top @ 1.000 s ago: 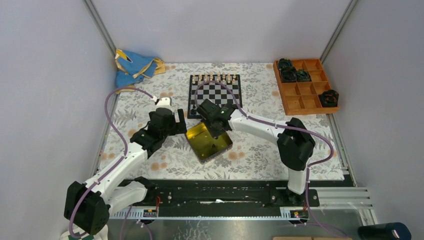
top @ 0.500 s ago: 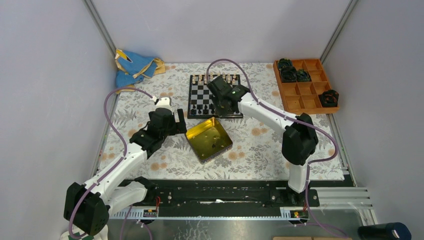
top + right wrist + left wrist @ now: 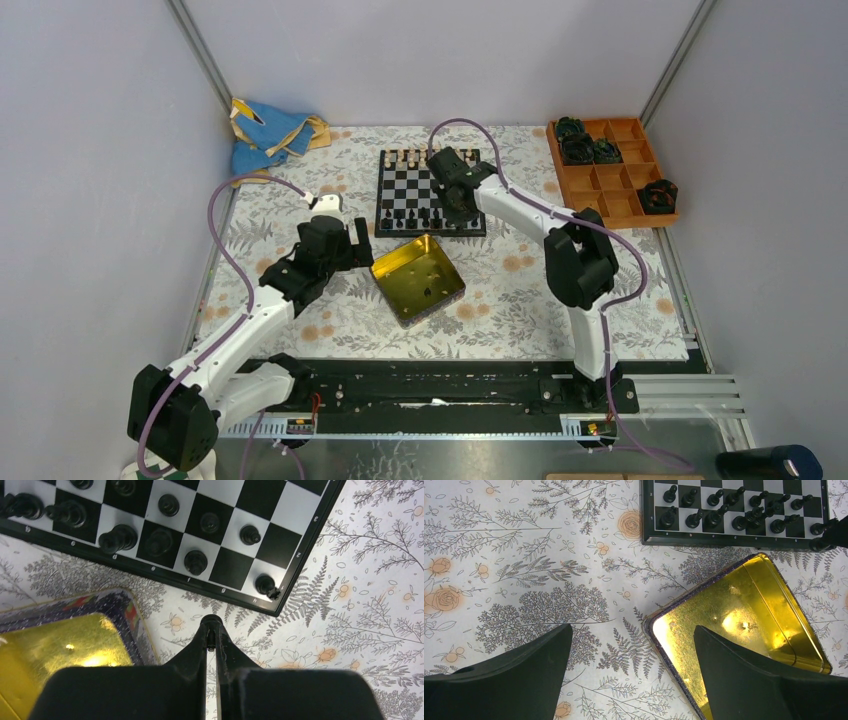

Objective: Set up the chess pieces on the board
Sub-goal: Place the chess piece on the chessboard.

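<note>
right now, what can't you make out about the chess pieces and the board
- Right wrist view: the board runs off the top and left edges; whether the shut right gripper pinches a piece is unclear.
- Top view: the right gripper covers part of the board's right side; chess pieces too small to identify.
- Left wrist view: top edge cuts off the board's far rows.

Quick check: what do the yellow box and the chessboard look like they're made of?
Yellow box: likely thin metal with a glossy gold finish; it shows bright glare spots and a rolled rim. Chessboard: smooth, slightly shiny, probably plastic or coated metal; I can't tell which.
</note>
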Available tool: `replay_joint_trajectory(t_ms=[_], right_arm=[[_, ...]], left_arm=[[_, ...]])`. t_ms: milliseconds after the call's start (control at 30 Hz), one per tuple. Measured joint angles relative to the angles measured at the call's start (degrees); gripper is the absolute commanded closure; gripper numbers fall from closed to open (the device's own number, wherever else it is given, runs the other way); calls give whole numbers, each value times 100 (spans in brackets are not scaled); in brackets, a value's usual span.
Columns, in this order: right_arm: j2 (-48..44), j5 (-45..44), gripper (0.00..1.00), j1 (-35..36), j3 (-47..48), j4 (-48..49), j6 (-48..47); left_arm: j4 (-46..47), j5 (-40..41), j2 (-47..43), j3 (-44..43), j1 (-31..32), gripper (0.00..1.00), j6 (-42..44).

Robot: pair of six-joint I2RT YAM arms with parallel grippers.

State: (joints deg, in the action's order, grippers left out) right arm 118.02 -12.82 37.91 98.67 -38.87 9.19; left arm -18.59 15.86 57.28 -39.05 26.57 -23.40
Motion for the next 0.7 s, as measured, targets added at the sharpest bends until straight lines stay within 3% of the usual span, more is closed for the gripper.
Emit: replay_joint_trajectory(t_ms=[700], right_arm=[[791, 170, 100, -424, 695, 103, -105]], left_arm=[[-2, 2, 101, 0, 0, 1, 0]])
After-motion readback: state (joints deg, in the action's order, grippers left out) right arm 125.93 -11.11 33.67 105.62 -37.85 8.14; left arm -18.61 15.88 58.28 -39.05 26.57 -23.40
